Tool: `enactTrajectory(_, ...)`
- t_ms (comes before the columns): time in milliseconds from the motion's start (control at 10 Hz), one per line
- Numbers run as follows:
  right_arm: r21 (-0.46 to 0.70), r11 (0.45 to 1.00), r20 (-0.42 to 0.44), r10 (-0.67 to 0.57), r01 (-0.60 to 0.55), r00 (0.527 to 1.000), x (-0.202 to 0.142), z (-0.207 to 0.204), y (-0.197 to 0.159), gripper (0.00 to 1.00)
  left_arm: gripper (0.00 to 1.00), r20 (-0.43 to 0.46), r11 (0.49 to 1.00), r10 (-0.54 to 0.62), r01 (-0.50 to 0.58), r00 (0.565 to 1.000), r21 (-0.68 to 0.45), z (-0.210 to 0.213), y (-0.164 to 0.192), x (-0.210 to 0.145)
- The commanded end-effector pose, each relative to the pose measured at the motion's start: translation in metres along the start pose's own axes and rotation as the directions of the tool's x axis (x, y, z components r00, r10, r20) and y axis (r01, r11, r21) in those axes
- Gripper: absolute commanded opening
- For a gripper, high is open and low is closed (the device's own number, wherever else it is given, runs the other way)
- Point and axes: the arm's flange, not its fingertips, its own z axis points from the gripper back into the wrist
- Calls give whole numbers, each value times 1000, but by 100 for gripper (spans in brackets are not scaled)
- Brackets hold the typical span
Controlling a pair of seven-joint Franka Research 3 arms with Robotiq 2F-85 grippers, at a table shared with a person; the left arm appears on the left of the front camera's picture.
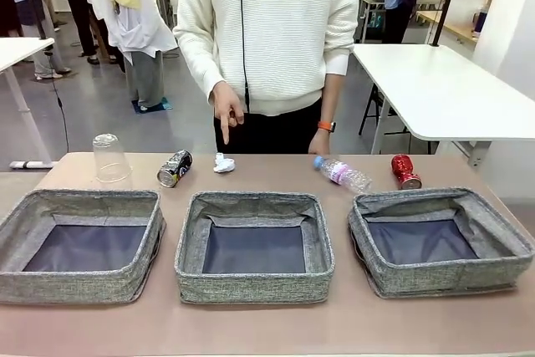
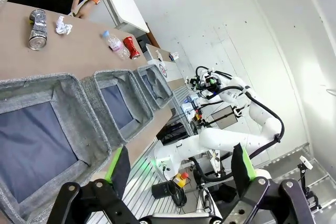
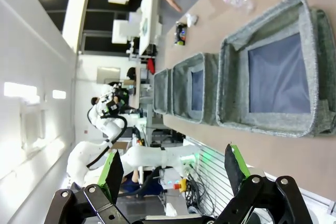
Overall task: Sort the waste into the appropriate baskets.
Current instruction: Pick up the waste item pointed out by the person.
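Beyond three low grey woven-fabric baskets, a small crumpled white paper ball lies below a person's pointing hand, probably singled out. My left pincer and right pincer gape wide, empty.

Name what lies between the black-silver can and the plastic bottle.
The white paper ball lies there, near the person's pointing hand; the front view shows it.

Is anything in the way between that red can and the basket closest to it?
Nothing visible does. The red can lies just behind the right basket; only the basket's own low far wall sits between them.
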Motion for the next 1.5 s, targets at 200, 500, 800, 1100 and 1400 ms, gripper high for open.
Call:
enactTrajectory(200,20,999,12,27,-27,1000,2,-2,0,100,100,-131,983,4,21,991,184,-58,-31,39)
enactTrajectory(500,20,999,12,27,-27,1000,2,-2,0,100,100,-458,889,25,189,889,416,-216,-51,91)
enactTrajectory(800,20,999,12,27,-27,1000,2,-2,0,100,100,-493,520,-36,437,869,734,-363,-31,93)
enactTrajectory(1100,20,999,12,27,-27,1000,2,-2,0,100,100,-546,589,-120,502,829,633,-389,-50,74)
enactTrajectory(1400,20,999,12,27,-27,1000,2,-2,0,100,100,-546,589,-120,502,829,633,-389,-50,74)
